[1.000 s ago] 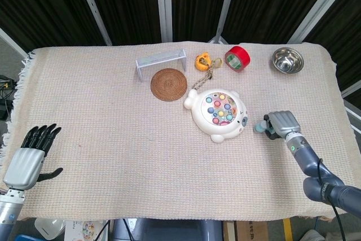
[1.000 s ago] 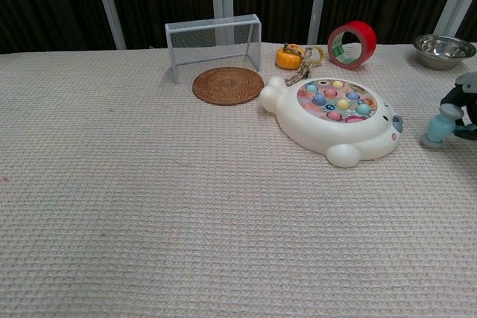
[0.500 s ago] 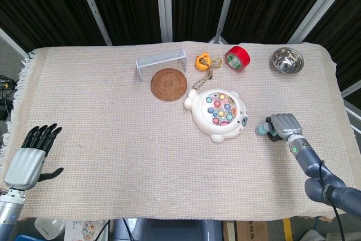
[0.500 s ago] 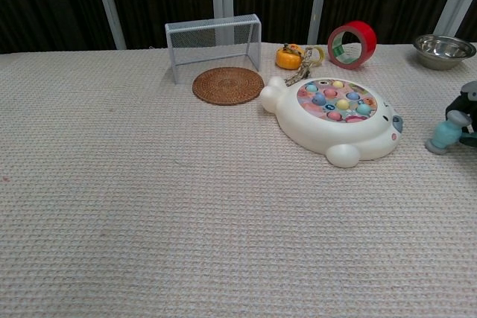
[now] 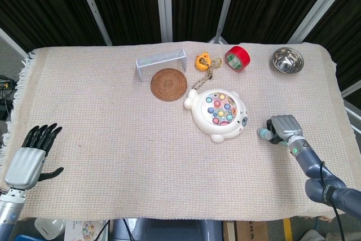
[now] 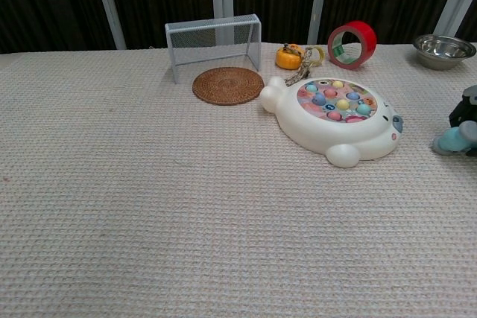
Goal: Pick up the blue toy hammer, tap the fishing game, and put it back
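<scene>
The blue toy hammer (image 5: pixel 264 133) is sitting low on the right side of the table, its pale blue head poking out to the left of the right hand (image 5: pixel 284 128), which is loosening its fingers around the handle. In the chest view the hammer head (image 6: pixel 452 140) is appearing at the far right edge, apparently resting on or just above the woven tablecloth (image 5: pixel 113 139); whether it is touching the cloth cannot be told. The head is pointing toward the fishing game (image 5: pixel 219 114), which is lying just to the left, near but apart from it. Judging from this low placement beside the toy, the hand seems to be setting the hammer down and letting go of it.

The fishing game, a white animal-shaped base with coloured knobs on its round top, is lying near the middle of the table. Farther back, a round woven coaster (image 5: pixel 168 84) is lying in front of a small wire goal (image 5: pixel 161 62); right of them are sitting an orange keychain toy (image 5: pixel 203 61), a red tape roll (image 5: pixel 237 58) and a steel bowl (image 5: pixel 287 60) at the far right.

The left hand (image 5: pixel 31 159) is idling at the near left corner, well apart from everything, fingers spread and holding nothing.
</scene>
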You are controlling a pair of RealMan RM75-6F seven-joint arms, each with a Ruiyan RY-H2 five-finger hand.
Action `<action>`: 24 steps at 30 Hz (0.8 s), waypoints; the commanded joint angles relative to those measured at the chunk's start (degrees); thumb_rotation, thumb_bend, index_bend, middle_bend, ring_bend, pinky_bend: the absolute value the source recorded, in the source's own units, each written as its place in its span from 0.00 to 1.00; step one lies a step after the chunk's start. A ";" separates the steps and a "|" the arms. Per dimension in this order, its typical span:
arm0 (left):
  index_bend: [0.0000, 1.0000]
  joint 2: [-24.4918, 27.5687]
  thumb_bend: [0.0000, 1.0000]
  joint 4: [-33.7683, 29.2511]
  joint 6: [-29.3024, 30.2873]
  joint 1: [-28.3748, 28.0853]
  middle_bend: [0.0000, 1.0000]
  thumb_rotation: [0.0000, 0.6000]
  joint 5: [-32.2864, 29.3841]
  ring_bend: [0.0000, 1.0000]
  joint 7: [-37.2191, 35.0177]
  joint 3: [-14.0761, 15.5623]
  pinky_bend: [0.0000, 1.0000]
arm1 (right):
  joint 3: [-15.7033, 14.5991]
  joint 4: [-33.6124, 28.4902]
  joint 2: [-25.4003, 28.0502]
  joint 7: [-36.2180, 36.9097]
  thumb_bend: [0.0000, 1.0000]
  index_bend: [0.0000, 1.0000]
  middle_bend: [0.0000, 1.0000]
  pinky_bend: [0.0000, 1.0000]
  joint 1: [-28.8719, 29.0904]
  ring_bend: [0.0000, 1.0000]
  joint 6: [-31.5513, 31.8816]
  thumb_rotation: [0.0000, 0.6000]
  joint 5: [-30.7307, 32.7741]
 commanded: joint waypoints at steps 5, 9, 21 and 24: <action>0.00 -0.06 0.03 0.13 -0.03 0.00 0.00 1.00 -0.04 0.00 -0.11 -0.03 0.00 | 0.43 0.07 -0.19 -0.44 0.27 0.60 0.56 0.34 -0.21 0.39 -0.36 1.00 0.24; 0.00 -0.10 0.04 0.15 -0.07 -0.02 0.00 1.00 -0.06 0.00 -0.09 -0.05 0.00 | 0.80 0.22 -0.24 -0.61 0.27 0.60 0.55 0.33 -0.16 0.39 -0.69 1.00 0.39; 0.00 -0.30 0.04 0.18 -0.49 -0.14 0.00 1.00 -0.50 0.00 0.04 -0.16 0.00 | 1.85 0.25 0.97 -2.03 0.27 0.48 0.49 0.27 1.57 0.33 -4.04 1.00 3.67; 0.00 -0.34 0.04 0.27 -0.52 -0.12 0.00 1.00 -0.64 0.00 -0.02 -0.17 0.00 | 1.53 0.22 1.20 -3.03 0.26 0.46 0.48 0.25 2.06 0.31 -4.83 1.00 4.76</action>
